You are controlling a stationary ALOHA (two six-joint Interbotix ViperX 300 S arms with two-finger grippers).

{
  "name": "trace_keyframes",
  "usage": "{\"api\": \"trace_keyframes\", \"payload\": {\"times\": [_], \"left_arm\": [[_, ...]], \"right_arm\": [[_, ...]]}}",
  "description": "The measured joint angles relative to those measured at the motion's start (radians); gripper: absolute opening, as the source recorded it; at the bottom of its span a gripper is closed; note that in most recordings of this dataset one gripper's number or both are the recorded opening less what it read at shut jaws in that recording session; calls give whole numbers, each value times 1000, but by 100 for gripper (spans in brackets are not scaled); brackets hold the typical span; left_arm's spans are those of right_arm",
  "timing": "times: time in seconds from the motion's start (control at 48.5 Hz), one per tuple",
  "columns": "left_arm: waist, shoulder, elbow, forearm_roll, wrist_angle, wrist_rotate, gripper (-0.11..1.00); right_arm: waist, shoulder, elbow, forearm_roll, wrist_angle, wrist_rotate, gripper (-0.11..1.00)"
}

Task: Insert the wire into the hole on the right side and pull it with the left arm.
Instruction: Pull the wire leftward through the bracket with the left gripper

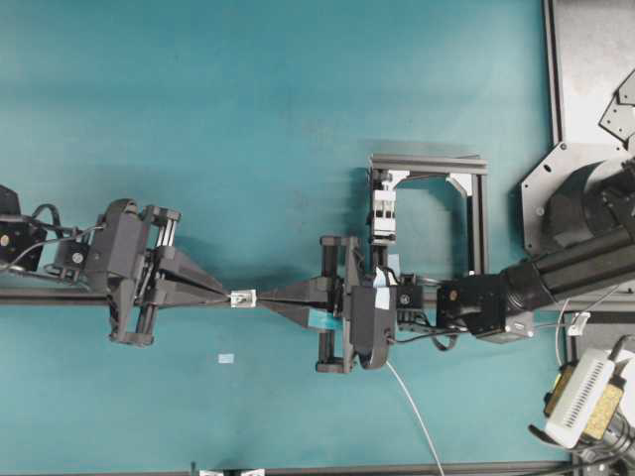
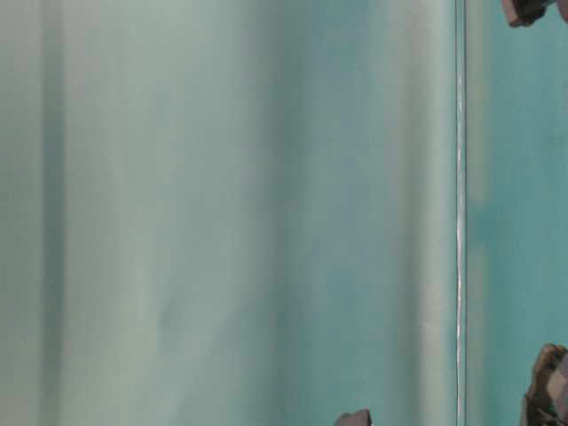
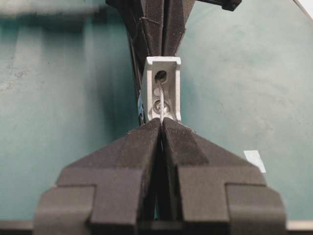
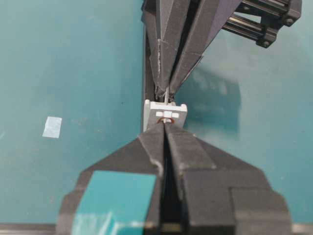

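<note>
Black fingers of the left claw (image 3: 161,128) fill the bottom of the left wrist view, pressed together on the wire (image 3: 161,100), which runs up from the tips into the small white block (image 3: 162,88) with the hole (image 3: 160,76). Right claw (image 4: 163,123), the one with teal tape, is also pinched to a near-zero gap, tips touching the block's other face; whether it has wire between its tips cannot be told. Overhead, both claws meet nose to nose at the block (image 1: 243,297) on the teal desk (image 1: 248,119). Judgement: insertion looks done, the wire is through, and the pull step is in hand; next the left arm should draw straight back along the hole's axis, with the right claw letting go or the wire may kink or snap. Nearby: metal frame (image 1: 429,213) with a white clip, the wire's white tail (image 1: 417,412), a scrap of tape (image 1: 226,358); none block the pull path. Table-level view is blurred, useless.
</note>
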Motion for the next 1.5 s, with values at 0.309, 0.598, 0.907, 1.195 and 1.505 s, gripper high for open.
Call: {"api": "trace_keyframes", "payload": {"times": [0.309, 0.598, 0.907, 1.195, 1.505], "left_arm": [[0, -5, 0, 0, 11, 2, -10], [-2, -55, 52, 2, 41, 0, -10], [-21, -184, 181, 6, 86, 5, -10], [-46, -299, 255, 6, 187, 5, -10], [-48, -462, 373, 8, 264, 6, -10]], "right_arm": [[-3, -52, 32, 0, 8, 2, 67], [2, -94, 66, -2, 20, 5, 65], [2, -95, 66, -2, 38, 6, 65], [2, -95, 66, 0, 40, 6, 64], [2, -95, 64, 0, 40, 6, 64]]}}
